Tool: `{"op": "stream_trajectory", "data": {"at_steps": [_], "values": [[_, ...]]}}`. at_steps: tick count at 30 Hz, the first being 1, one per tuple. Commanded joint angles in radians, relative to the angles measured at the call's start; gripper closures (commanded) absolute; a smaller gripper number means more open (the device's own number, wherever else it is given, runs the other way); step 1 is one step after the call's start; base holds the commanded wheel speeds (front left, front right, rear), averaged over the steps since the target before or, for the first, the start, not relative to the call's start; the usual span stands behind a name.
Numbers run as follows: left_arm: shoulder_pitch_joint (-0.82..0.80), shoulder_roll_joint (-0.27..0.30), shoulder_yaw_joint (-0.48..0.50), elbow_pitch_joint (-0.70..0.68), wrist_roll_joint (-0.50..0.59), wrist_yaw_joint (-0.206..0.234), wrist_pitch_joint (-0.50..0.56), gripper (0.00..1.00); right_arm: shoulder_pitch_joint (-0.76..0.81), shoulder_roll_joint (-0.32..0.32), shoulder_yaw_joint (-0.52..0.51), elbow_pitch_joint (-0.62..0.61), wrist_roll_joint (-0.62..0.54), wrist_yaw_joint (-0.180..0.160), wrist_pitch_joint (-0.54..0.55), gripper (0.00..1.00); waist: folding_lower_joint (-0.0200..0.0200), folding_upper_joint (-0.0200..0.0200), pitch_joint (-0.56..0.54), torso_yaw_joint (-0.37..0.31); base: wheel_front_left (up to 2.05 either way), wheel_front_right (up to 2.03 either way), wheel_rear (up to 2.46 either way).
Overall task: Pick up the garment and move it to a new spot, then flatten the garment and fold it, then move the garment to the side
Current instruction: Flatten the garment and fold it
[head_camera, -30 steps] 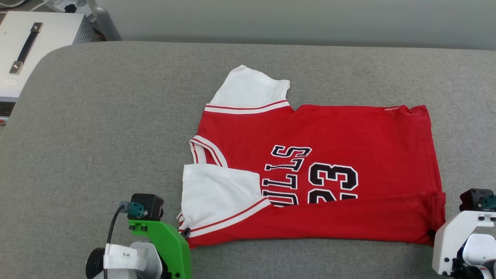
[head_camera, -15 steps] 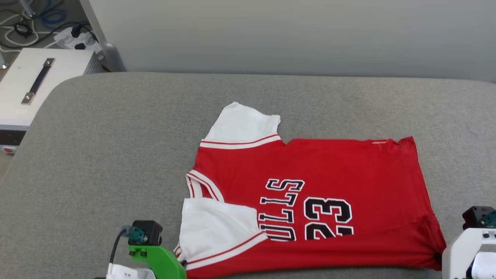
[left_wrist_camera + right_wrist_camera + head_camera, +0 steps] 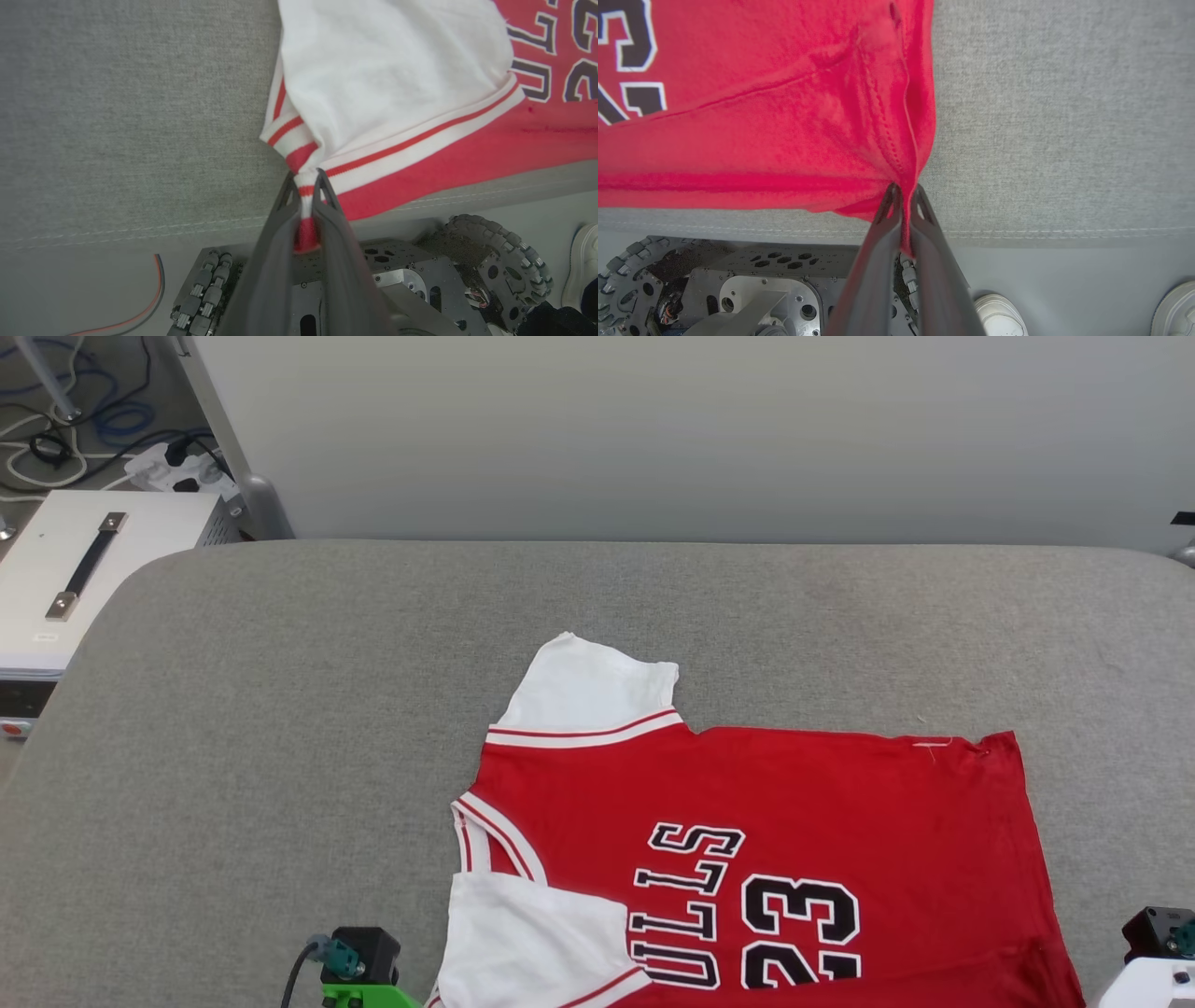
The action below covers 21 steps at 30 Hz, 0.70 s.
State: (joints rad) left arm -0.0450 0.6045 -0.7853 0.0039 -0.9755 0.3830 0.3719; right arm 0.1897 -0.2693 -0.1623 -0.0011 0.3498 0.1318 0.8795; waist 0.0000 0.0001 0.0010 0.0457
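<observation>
I'm watching the garment (image 3: 775,803) lying on the bench (image 3: 280,709), right of the middle and up against the near edge. Its neck is pointing toward the left edge and its hem toward the right edge. The far sleeve (image 3: 588,686) is reaching toward the far edge, while the near sleeve (image 3: 532,933) is lying folded over the chest. My left gripper (image 3: 306,186) is pinching the garment's near-left corner at the near edge, and my right gripper (image 3: 903,191) is pinching the near-right corner. 1 box (image 3: 65,579) is sitting off the far-left corner, with a power strip (image 3: 173,471) behind it.
</observation>
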Motion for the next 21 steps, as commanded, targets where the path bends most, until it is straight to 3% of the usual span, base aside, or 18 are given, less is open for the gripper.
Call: {"op": "stream_trajectory", "data": {"at_steps": [1,10,11,12,13,14,21], "values": [[-0.001,-0.004,0.002,0.017,0.0,-0.007,-0.009,1.0,0.003,-0.001,-0.001,0.008,0.003,-0.001,-0.01,1.0,0.0,-0.0001,0.013,-0.005,0.0,0.0,0.0],[-0.044,-0.041,-0.007,0.109,0.011,-0.05,-0.037,1.0,-0.038,0.007,0.02,0.078,0.003,-0.001,-0.066,1.0,0.0,-0.0001,0.045,-0.005,0.0,0.0,0.0],[-0.047,-0.045,-0.008,0.119,0.012,-0.054,-0.04,0.88,-0.042,0.006,0.023,0.087,0.002,-0.001,-0.071,1.0,0.0,-0.0001,0.045,-0.005,0.0,0.0,0.0],[-0.048,-0.048,-0.009,0.127,0.012,-0.056,-0.041,0.1,-0.045,0.004,0.027,0.092,0.0,-0.001,-0.078,0.73,0.0,-0.0001,0.043,-0.005,0.0,0.0,0.0],[-0.05,-0.051,-0.01,0.134,0.014,-0.056,-0.045,0.0,-0.048,0.002,0.03,0.095,0.0,-0.001,-0.09,0.27,0.0,-0.0001,0.041,-0.005,0.0,0.0,0.0],[-0.051,-0.053,-0.009,0.14,0.018,-0.056,-0.055,0.0,-0.052,0.0,0.039,0.098,0.008,-0.001,-0.104,0.0,0.0,-0.0001,0.036,-0.004,0.0,0.0,0.0],[-0.076,-0.049,0.021,0.134,0.057,-0.08,-0.167,0.0,-0.072,-0.036,0.066,0.059,0.044,-0.001,-0.196,0.0,0.0,-0.0001,-0.002,0.0,0.0,0.0,0.0]]}}
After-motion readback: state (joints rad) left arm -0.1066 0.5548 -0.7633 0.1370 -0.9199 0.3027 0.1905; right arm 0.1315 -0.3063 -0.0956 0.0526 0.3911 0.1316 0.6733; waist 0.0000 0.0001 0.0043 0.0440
